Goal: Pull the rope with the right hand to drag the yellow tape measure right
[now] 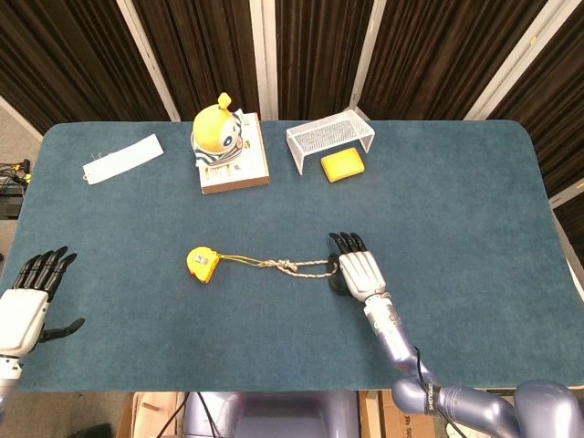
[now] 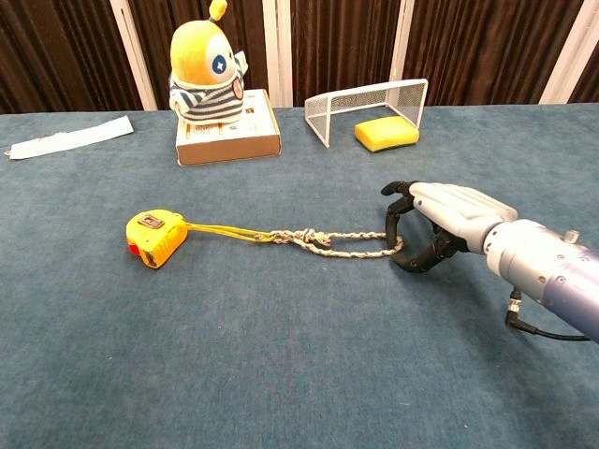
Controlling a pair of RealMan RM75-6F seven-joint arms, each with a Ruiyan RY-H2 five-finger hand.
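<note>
The yellow tape measure (image 1: pixel 201 265) (image 2: pixel 156 238) lies left of the table's middle. A yellow cord and a knotted pale rope (image 1: pixel 287 265) (image 2: pixel 328 240) run from it to the right, flat on the cloth. My right hand (image 1: pixel 360 271) (image 2: pixel 449 217) sits low over the rope's right end loop. Its fingers curve down on the far side of the loop and the thumb on the near side, with their tips meeting at the loop. My left hand (image 1: pixel 26 306) hovers off the table's left front corner, fingers spread and holding nothing; it appears only in the head view.
At the back stand a yellow striped toy (image 1: pixel 222 137) on a flat box, a white wire basket (image 1: pixel 330 137) on its side and a yellow sponge (image 1: pixel 342 165). A white strip (image 1: pixel 123 158) lies at the back left. Blue cloth stretches to the right of my right hand.
</note>
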